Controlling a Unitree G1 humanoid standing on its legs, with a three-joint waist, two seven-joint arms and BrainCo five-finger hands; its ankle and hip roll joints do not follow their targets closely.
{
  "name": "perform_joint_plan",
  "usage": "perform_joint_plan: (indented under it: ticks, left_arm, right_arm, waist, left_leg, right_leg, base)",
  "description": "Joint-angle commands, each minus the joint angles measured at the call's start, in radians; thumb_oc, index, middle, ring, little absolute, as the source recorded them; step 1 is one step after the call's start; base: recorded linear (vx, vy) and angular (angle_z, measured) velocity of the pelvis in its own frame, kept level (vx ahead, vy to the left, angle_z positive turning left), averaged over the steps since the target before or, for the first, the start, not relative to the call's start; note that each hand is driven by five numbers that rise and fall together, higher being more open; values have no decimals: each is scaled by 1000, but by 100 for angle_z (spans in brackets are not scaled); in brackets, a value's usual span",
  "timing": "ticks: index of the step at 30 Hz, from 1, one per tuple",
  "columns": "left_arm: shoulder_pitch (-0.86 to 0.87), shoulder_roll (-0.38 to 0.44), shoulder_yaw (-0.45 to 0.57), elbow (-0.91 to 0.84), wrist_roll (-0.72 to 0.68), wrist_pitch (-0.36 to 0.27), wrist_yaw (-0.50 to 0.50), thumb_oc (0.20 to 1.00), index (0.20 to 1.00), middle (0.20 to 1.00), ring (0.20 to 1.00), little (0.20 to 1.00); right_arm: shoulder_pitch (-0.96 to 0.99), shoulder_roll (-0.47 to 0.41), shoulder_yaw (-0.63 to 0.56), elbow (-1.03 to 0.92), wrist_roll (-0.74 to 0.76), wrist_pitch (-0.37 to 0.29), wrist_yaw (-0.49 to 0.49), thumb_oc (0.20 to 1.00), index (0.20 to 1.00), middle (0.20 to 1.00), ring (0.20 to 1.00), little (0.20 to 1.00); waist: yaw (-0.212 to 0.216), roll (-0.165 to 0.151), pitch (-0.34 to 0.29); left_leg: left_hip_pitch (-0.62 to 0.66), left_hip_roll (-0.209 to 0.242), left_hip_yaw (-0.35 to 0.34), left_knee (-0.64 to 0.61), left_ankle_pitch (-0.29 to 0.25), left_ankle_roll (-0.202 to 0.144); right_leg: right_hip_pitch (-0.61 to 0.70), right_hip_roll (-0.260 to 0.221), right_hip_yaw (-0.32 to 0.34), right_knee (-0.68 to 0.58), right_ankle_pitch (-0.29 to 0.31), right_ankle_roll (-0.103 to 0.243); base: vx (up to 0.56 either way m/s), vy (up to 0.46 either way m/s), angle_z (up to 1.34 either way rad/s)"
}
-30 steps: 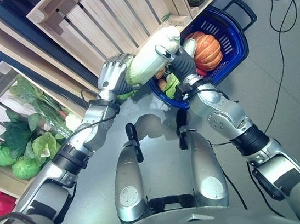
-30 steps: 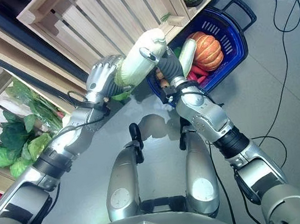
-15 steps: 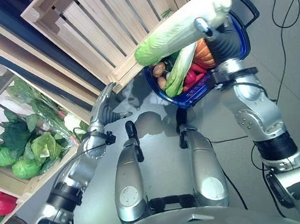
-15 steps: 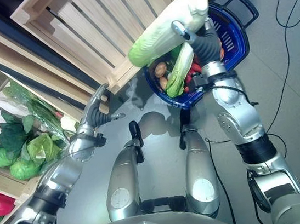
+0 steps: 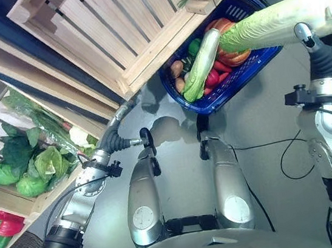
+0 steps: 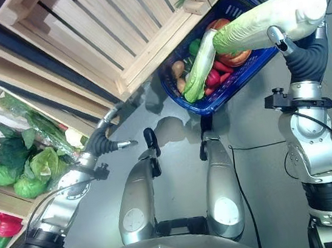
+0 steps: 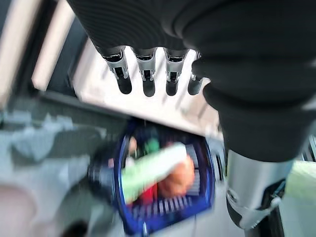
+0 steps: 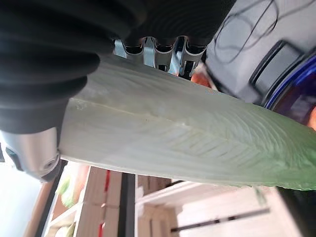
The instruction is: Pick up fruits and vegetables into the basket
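A: Item one, long cabbage (image 5: 281, 20)?
B: Clasped in right hand (image 5: 325, 48), fingers curled round its pale end, leafy tip over the blue basket (image 5: 251, 70) at 1 o'clock.
A: Basket contents?
B: Pumpkin (image 5: 233, 54), second cabbage (image 5: 202, 64), red peppers (image 5: 214, 78).
A: Left hand (image 5: 118, 130)?
B: Fingers straight, holding nothing, at 9 o'clock beside the greens crate (image 5: 23, 155).
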Motion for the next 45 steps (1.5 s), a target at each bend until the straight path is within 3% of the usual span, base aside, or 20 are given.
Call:
perform_joint_plan:
  ticks: [1,4,9,13,14,18,23,28,36,38,42,45]
  left_arm:
    - [29,15,-48,-40,-102,54,-33,1000,1000,1000,1000,1000]
    - [12,10,-98,21,-83,96,-41,1000,1000,1000,1000,1000]
    - [-41,-10,-195,148,-47,198,37,1000,1000,1000,1000,1000]
    - [-51,-18,-225,203,-63,197,68,1000,1000,1000,1000,1000]
    - [-46,-20,-233,217,-72,198,77,1000,1000,1000,1000,1000]
    - [-69,-57,-242,296,-224,235,81,1000,1000,1000,1000,1000]
    - [-70,-90,-249,336,-291,240,56,1000,1000,1000,1000,1000]
    - [-69,-101,-263,357,-286,240,79,1000,1000,1000,1000,1000]
    - [-72,-77,-287,344,-286,235,71,1000,1000,1000,1000,1000]
    - [-74,-67,-296,344,-286,234,60,1000,1000,1000,1000,1000]
    - [-71,-57,-324,345,-292,216,65,1000,1000,1000,1000,1000]
    - [-68,-61,-332,351,-296,209,66,1000,1000,1000,1000,1000]
  right_arm:
    - [-8,-60,-55,-57,-23,-107,-73,200,200,200,200,200]
    - [-22,-65,-41,0,-7,-89,-104,200,200,200,200,200]
    - [-101,-56,24,148,108,-54,-113,200,200,200,200,200]
    - [-158,-37,66,284,203,-46,-69,200,200,200,200,200]
    - [-167,-36,76,315,236,-40,-48,200,200,200,200,200]
    - [-277,-43,119,468,335,10,-7,200,200,200,200,200]
    - [-385,-55,154,622,399,58,42,200,200,200,200,200]
    - [-472,-67,198,753,407,126,86,200,200,200,200,200]
    - [-611,-133,271,983,290,222,61,200,200,200,200,200]
    - [-653,-148,296,1058,261,271,28,1000,1000,1000,1000,1000]
    - [-742,-170,349,1200,227,336,-49,1000,1000,1000,1000,1000]
    - [-777,-176,349,1280,229,328,-42,1000,1000,1000,1000,1000]
  waist:
    - [-40,33,-50]
    - [-44,41,-50]
    - [-37,49,-50]
    - [-18,56,-50]
    - [-13,57,-50]
    - [21,59,-50]
    - [64,61,-50]
    - [100,66,-50]
    - [144,95,-50]
    - [154,101,-50]
    - [172,120,-50]
    - [180,131,-50]
  left_leg:
    - [-58,-17,53,59,-67,57]
    - [-91,-15,59,71,-62,55]
    - [-161,-11,54,87,-46,52]
    - [-203,-10,45,103,-41,52]
    - [-191,-13,31,115,-69,44]
    - [-251,-13,14,137,-63,45]
    - [-310,-19,-8,146,-56,52]
    - [-367,-28,-30,153,-49,59]
    - [-447,-42,-62,185,-53,73]
    - [-456,-46,-68,187,-54,74]
    - [-462,-51,-74,190,-57,78]
    - [-462,-51,-76,188,-56,77]
  right_leg:
    - [2,3,-17,78,-109,63]
    - [-35,4,-20,103,-117,57]
    - [-116,6,-28,157,-131,47]
    - [-156,2,-42,185,-138,37]
    - [-147,2,-34,203,-168,46]
    - [-201,-5,-51,238,-169,39]
    - [-249,-14,-74,260,-164,30]
    - [-302,-22,-92,283,-162,26]
    - [-383,-32,-94,334,-174,16]
    - [-390,-34,-95,335,-175,15]
    - [-396,-39,-99,337,-175,14]
    - [-397,-45,-100,336,-175,16]
  base:
    - [-16,12,-10]
    - [-18,-12,-11]
    - [-5,-39,1]
    - [23,-77,8]
    - [89,-77,13]
    - [20,-109,15]
    - [9,-116,17]
    - [19,-81,20]
    - [12,-29,11]
    - [-2,-6,3]
    - [0,0,0]
    - [0,0,0]
